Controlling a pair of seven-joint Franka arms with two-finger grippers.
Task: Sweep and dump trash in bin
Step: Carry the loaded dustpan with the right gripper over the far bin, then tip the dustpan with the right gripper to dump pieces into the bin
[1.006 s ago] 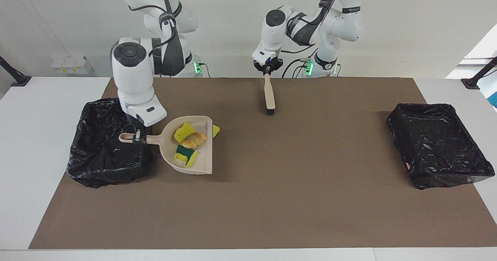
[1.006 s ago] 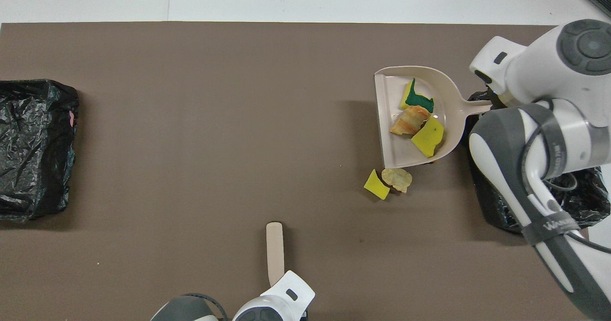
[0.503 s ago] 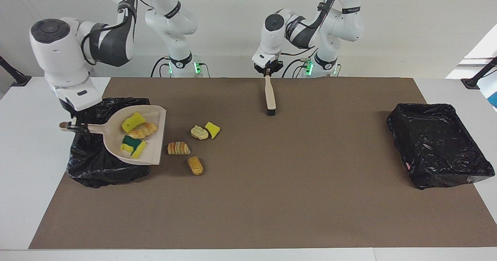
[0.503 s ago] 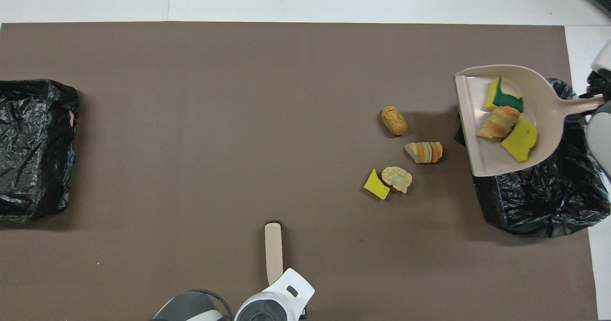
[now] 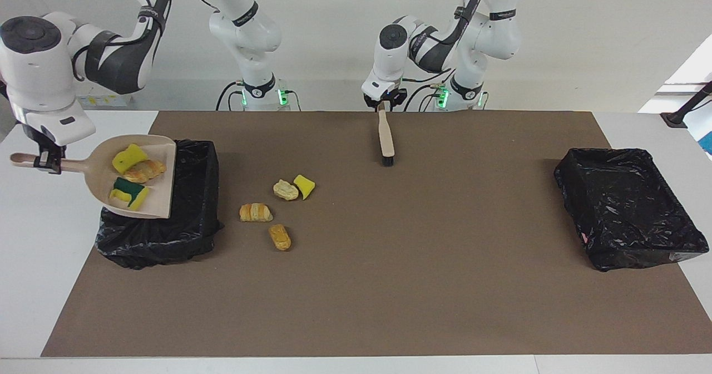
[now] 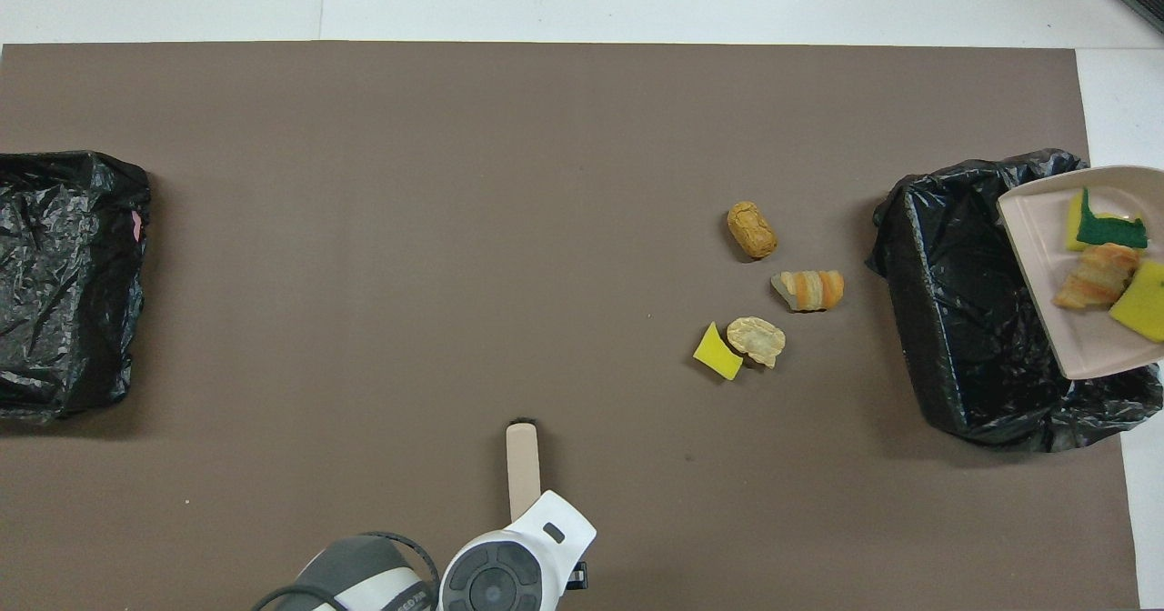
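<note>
My right gripper is shut on the handle of the beige dustpan, holding it raised over the black-lined bin at the right arm's end of the table. Three pieces of trash lie in the pan: a yellow chunk, a pastry bit and a green-and-yellow sponge. Several more trash pieces lie on the brown mat beside the bin. In the overhead view the dustpan shows at the edge over the bin. My left gripper is at the top of the beige brush.
A second black-lined bin sits at the left arm's end of the table. The brush points away from the robots, its dark bristles on the mat. The brown mat covers most of the white table.
My right arm has lifted the loaded dustpan off the mat and carried it over the bin. Pieces that it hid now show on the mat. The left arm stays at the brush.
</note>
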